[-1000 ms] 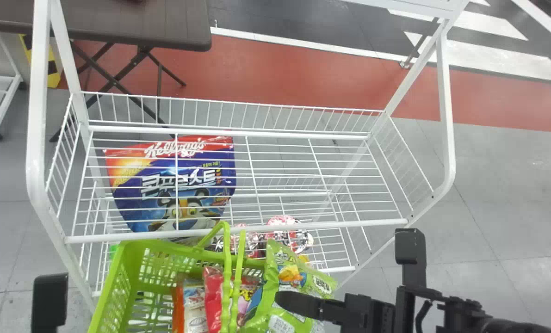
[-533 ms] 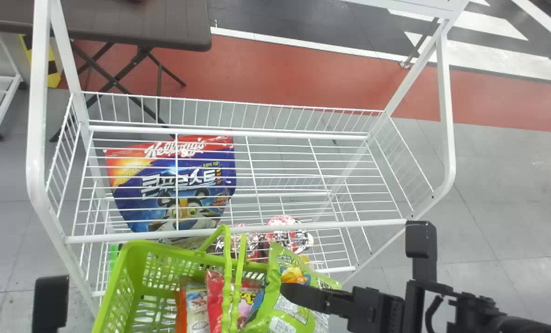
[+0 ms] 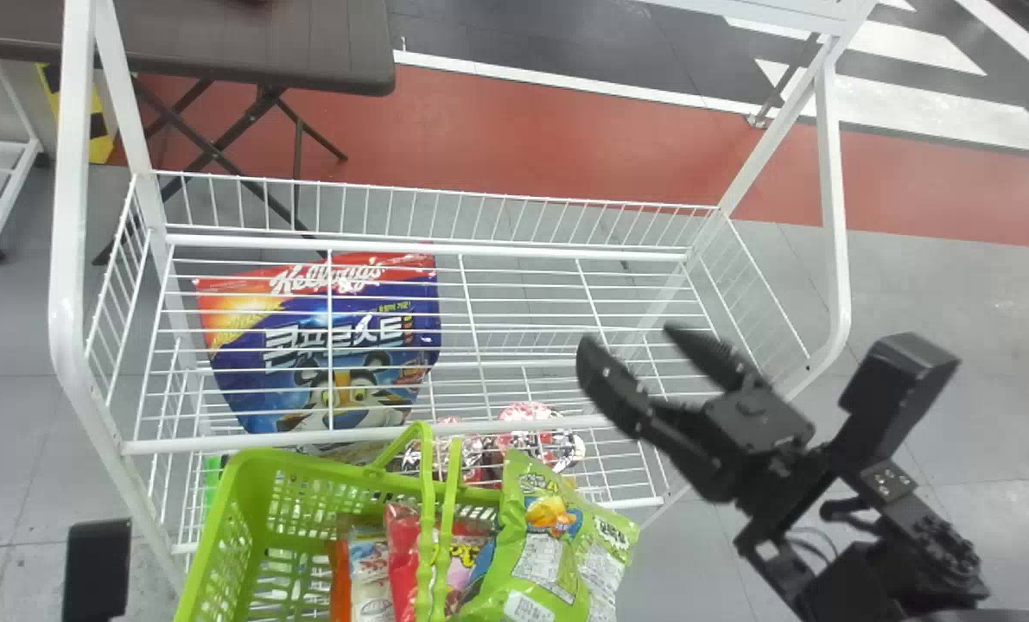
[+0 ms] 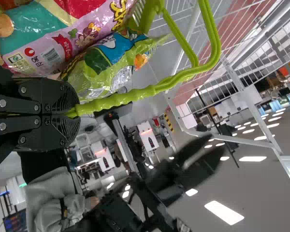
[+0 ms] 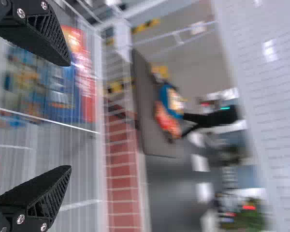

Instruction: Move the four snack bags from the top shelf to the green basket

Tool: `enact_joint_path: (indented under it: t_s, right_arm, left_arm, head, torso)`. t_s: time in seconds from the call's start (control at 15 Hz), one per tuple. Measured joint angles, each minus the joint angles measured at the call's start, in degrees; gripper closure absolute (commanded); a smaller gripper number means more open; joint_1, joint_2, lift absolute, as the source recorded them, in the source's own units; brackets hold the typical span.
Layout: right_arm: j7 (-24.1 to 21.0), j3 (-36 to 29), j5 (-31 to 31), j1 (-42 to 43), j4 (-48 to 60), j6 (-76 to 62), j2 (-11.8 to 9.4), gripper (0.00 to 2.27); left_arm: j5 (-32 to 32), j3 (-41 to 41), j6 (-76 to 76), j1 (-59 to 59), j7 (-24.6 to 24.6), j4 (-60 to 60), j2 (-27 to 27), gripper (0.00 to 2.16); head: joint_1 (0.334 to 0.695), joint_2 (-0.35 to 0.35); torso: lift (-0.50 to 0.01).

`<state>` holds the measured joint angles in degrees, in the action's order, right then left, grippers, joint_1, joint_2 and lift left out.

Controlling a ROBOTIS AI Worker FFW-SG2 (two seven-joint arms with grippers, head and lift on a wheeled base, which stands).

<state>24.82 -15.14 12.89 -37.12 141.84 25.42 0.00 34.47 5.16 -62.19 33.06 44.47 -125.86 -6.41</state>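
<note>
The green basket stands at the near left side of the shelf. Snack bags lie in it: an orange-and-white one, a red one, a pink one, and green packaging at its right end. Of my left gripper's arm, a black part shows at the lower left; in the left wrist view the left gripper is shut on the basket handle. My right gripper is open above the shelf's front right part, right of the basket. In the right wrist view, nothing is between the right gripper's spread fingers.
The white wire shelf spans the middle. A large blue cereal bag and round red-and-white items show through its wires, lower down. White uprights frame it. A dark table stands behind at the left.
My right gripper has swung up and away from the green packaging, and its fingers now show spread over the shelf. The basket shifted slightly right earlier on. The left arm has barely moved.
</note>
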Motion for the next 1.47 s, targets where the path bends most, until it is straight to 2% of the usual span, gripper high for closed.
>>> enact_joint_path:
  t_s: [0.2,0.47,1.47]
  right_arm:
    - [-3.1,2.7,-3.5,0.2,-3.2,-13.2,0.0,0.04]
    - [-6.4,5.3,-4.4,0.3,-6.0,-16.5,0.0,0.04]
    - [-7.9,5.2,-4.4,0.9,-7.2,-16.9,0.0,0.04]
  left_arm:
    - [0.1,0.1,0.0,0.3,0.0,0.2,0.0,1.36]
    - [0.1,0.0,-0.1,1.2,-0.1,0.7,-0.1,1.36]
    - [0.6,-1.3,-1.0,1.8,-0.2,0.7,-0.1,1.36]
  head:
    - [0.695,-0.35]
    - [0.695,-0.35]
    - [0.695,-0.35]
  torso:
    - [0.0]
    - [0.0]
    - [0.0]
